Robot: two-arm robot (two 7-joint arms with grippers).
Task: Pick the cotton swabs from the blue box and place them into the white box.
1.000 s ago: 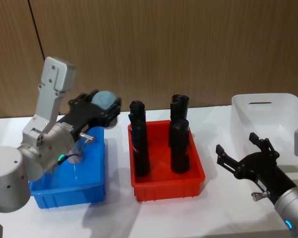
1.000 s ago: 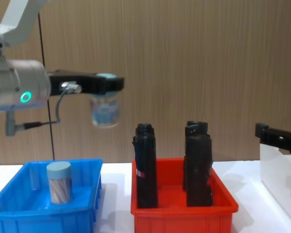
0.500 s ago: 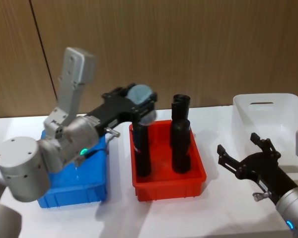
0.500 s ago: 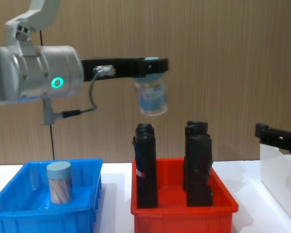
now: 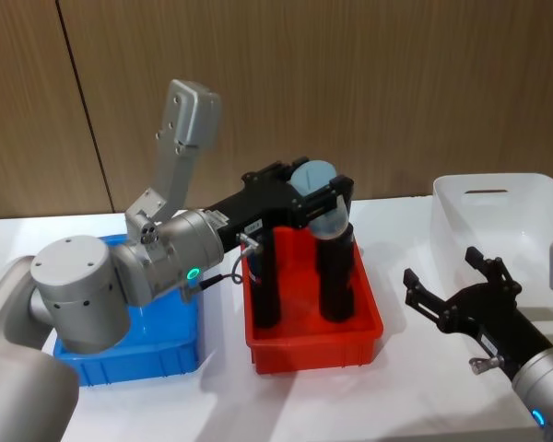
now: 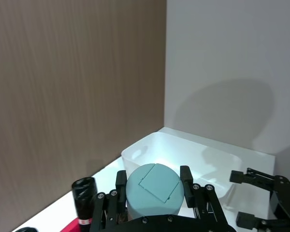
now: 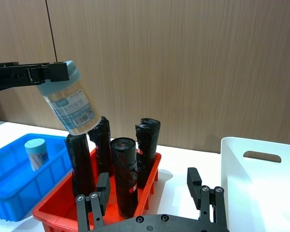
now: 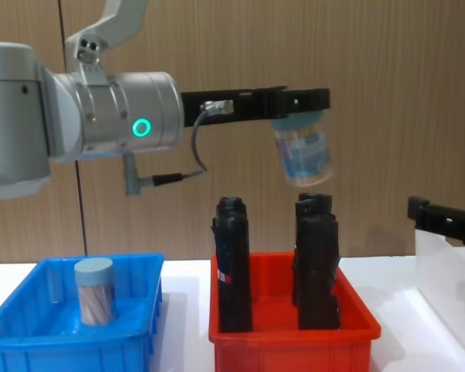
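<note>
Now clamping the left gripper (image 5: 320, 189) on the lid of a tub of cotton swabs (image 8: 303, 151) — holding it tilted, high over the black rolls (image 5: 335, 276) in the red bin (image 5: 313, 348). Leaving a second tub (image 8: 94, 291) upright in the blue box (image 8: 31, 346). Holding the right gripper (image 5: 447, 276) low near the white box (image 5: 525, 198) — jaws wide apart.

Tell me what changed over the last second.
The left gripper, shut on a cotton swab tub, carried it to the robot's right, from near the blue box to above the red bin. The second tub, the open right gripper and the white box stayed put.
</note>
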